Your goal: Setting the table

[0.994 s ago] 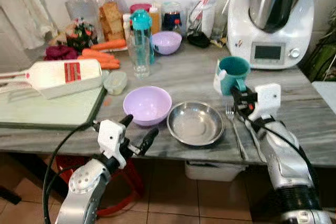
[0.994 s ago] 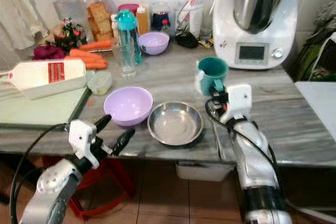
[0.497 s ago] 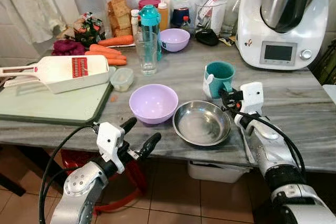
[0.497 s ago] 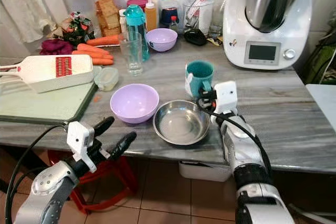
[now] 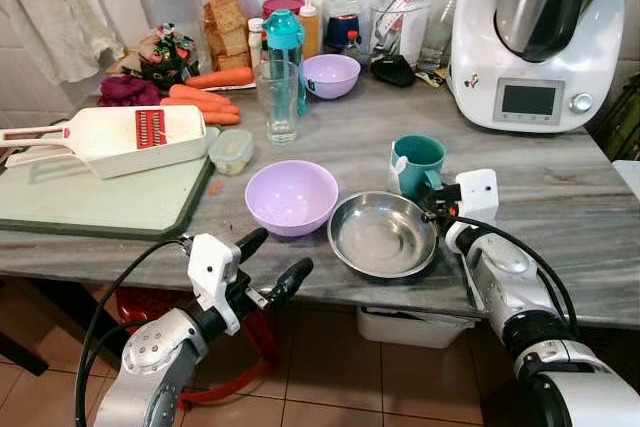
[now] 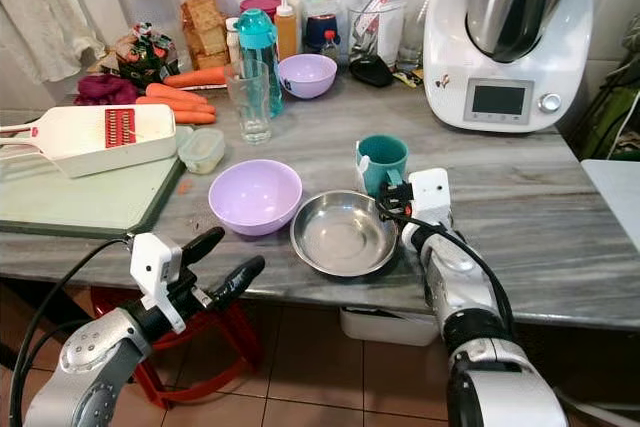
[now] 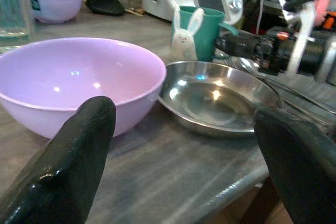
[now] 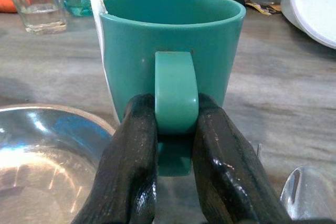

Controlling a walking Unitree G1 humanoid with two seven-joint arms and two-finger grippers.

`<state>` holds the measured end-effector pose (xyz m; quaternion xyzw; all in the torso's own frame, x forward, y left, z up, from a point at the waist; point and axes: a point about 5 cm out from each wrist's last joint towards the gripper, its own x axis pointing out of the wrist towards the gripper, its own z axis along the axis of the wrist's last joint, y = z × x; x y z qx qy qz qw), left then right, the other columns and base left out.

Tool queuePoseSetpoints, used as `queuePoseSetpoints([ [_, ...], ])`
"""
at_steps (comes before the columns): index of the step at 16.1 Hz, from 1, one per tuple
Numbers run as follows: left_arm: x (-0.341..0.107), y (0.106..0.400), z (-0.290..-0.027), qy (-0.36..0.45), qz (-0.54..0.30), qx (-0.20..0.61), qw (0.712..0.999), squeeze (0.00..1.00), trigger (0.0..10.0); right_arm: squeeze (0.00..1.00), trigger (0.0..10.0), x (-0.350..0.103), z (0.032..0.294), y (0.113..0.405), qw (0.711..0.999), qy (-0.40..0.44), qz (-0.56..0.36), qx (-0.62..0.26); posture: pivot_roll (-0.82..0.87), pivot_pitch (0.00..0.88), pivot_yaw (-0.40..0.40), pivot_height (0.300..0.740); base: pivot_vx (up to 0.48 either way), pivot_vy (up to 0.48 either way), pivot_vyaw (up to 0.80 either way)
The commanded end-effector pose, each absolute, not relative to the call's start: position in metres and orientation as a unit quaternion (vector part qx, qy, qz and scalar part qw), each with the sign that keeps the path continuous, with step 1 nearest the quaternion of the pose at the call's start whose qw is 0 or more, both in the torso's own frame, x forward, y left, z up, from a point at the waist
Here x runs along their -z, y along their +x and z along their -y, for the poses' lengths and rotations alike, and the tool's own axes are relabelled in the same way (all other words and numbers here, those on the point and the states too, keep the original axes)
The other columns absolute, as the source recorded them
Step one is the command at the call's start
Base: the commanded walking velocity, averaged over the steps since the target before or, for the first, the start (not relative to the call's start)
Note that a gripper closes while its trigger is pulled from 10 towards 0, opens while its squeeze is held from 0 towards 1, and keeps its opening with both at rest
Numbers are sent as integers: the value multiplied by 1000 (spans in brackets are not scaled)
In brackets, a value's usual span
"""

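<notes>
Nearest the camera, above the front edge of the grey marble counter (image 5: 560, 207), the left gripper (image 5: 272, 265), fingers spread wide with nothing between them, pointing toward the dishes. Just past that edge, a lilac bowl (image 5: 292, 196) on the counter, and touching or almost touching its right side a shallow steel dish (image 5: 383, 235). To the right of the dish, the right gripper (image 8: 176, 169), its two black fingers (image 8: 131, 166) clamped from either side on the handle of a teal mug (image 5: 416, 163). Upright, with a white rabbit figure on its left side, standing just behind the steel dish's far right rim. Beside the right forearm, part of a spoon or fork (image 8: 310, 193) lying on the marble; hard to tell which. On the left side of the counter, a pale green cutting board (image 5: 90, 199) with a white mandoline slicer (image 5: 130, 137) lying across its far end, and a small lidded tub (image 5: 231, 151) just beside the board's right edge. Farther back, a clear drinking glass (image 5: 279, 100) with a teal bottle (image 5: 286, 47) right behind it, carrots (image 5: 205, 97) to their left, and a second, smaller lilac bowl (image 5: 332, 75) to their right. Against the tiled wall, a row of jars and bottles (image 5: 220, 7), and at the far right a large white kitchen machine (image 5: 540, 37) with a steel jug on top.
</notes>
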<state>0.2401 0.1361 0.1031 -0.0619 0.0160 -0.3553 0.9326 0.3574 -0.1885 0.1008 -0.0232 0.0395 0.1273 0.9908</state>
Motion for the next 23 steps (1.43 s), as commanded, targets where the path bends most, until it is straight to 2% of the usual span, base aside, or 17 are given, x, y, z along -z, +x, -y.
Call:
queuePoseSetpoints([
  [1, -110, 241, -135, -52, -9, 364, 930, 0, 10000, 0, 10000, -108, 188, 362, 992, -23, -26, -124, 27, 0, 33, 740, 0, 0, 0],
  [2, -110, 241, -135, -52, -9, 365, 929, 0, 10000, 1000, 10000, -108, 187, 362, 992, -21, -25, -123, 27, 0, 33, 740, 0, 0, 0],
  [23, -112, 245, -127, -58, -6, 364, 930, 0, 10000, 1000, 10000, -110, 190, 363, 994, -35, -10, -106, 19, 0, 31, 740, 0, 0, 0],
])
